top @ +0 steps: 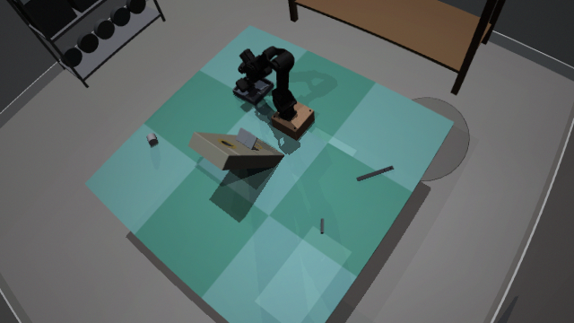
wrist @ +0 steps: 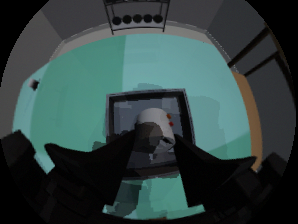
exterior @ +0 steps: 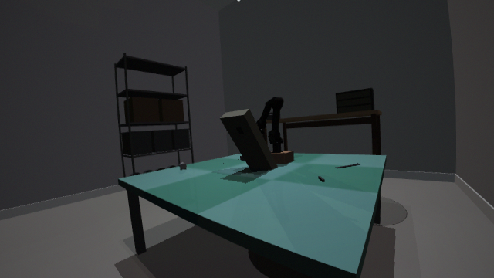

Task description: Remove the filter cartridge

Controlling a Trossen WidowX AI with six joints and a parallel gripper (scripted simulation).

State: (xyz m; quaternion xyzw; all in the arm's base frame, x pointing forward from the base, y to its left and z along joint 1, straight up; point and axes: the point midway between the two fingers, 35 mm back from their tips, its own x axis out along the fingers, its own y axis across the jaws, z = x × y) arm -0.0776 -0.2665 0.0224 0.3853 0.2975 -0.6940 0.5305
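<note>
The filter cartridge (wrist: 150, 116) is a pale, round body with a darker shaded part, between the fingers in the wrist view. My gripper (wrist: 154, 135) is shut on it, one dark finger on each side. Both are over the dark-rimmed tray (wrist: 145, 92) (top: 245, 98); the gap between cartridge and tray floor cannot be judged. Two small orange-red spots show at the cartridge's right edge. The service panel (top: 208, 145) (exterior: 251, 147) leans on the table, with a dark, yellow-edged opening in its face. In the exterior view the panel hides the tray and gripper.
A grey plate (top: 247, 138) stands out from the panel's face. The wooden arm base (top: 293, 120) (exterior: 283, 157) is near the tray. A small grey cylinder (top: 152, 139) (exterior: 183, 166) (wrist: 34, 84), a dark bar (top: 375, 173) (exterior: 347, 166) and a short rod (top: 322, 226) (exterior: 321, 178) lie farther off.
</note>
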